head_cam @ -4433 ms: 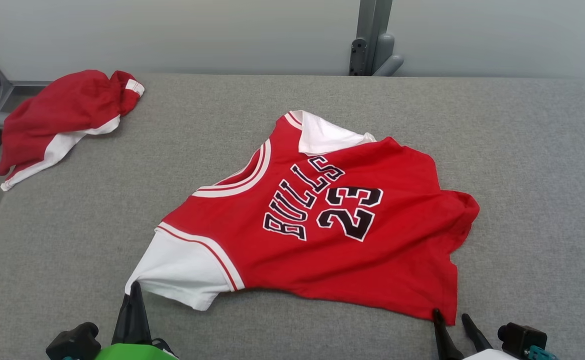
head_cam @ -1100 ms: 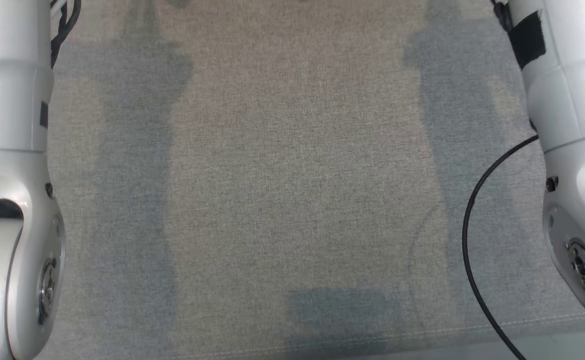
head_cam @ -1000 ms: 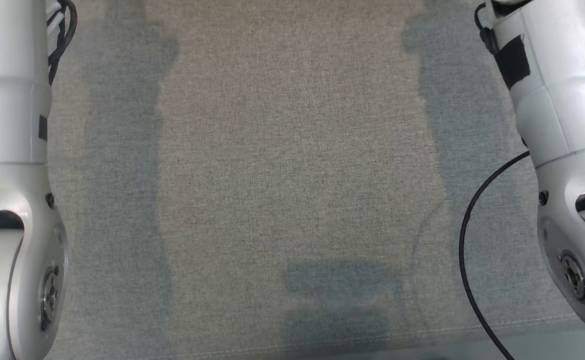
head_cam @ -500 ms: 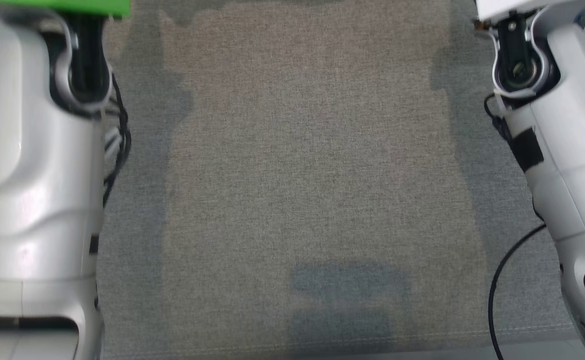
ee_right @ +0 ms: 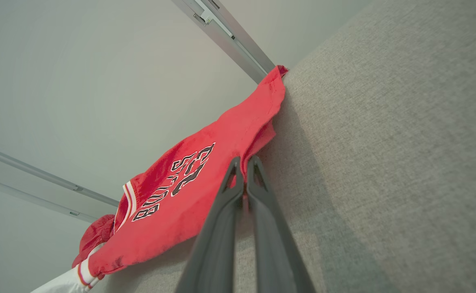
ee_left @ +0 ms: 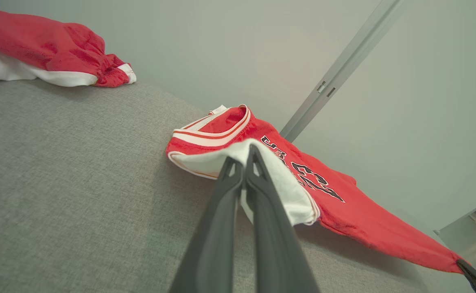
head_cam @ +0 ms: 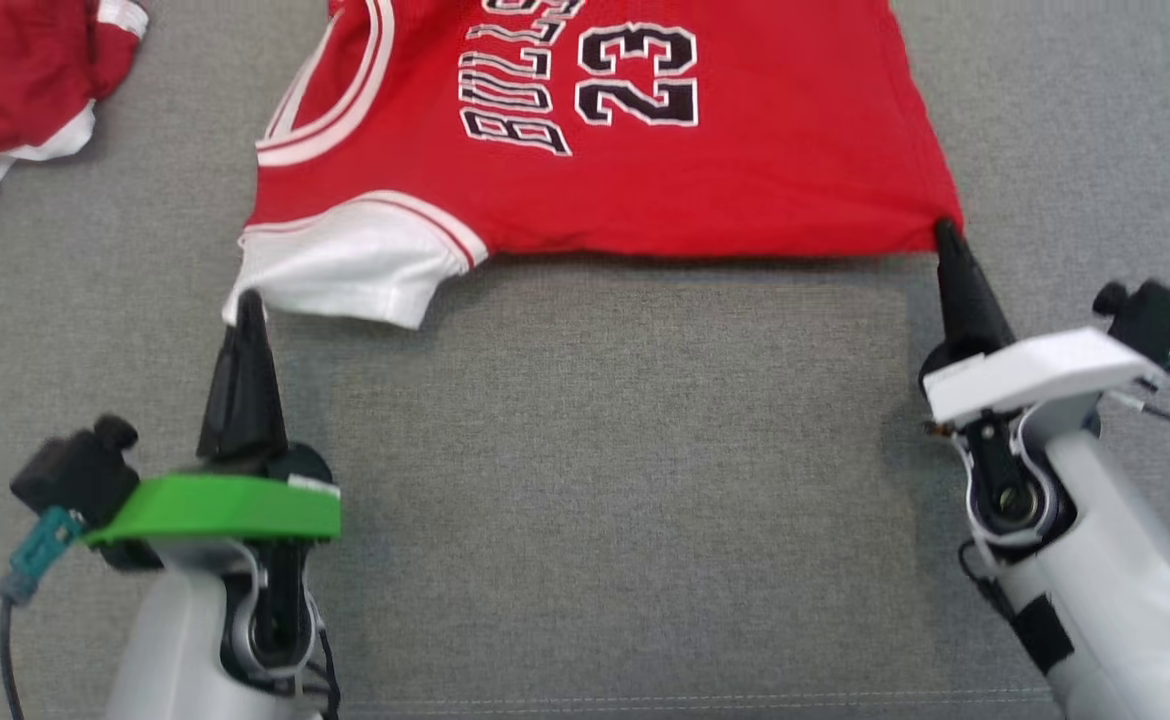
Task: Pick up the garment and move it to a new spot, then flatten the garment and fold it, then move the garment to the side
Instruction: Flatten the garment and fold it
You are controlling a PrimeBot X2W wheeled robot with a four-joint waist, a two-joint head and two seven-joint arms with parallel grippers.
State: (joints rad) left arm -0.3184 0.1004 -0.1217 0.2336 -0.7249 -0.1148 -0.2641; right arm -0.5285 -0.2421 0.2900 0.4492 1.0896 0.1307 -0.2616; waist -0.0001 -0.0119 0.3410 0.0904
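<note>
Head view is showing the left hand [head_cam: 248, 300] pinching the white sleeve [head_cam: 345, 275] and the right hand [head_cam: 943, 230] pinching the bottom corner [head_cam: 923, 226] of the shirt [head_cam: 705, 170], likely soft and light.

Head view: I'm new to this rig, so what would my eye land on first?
The red Bulls 23 jersey, spread across the top middle of the grey fabric surface. The left end effector pinches its white sleeve; the right end effector pinches its hem corner. A second red-and-white garment lies bunched at top left.
</note>
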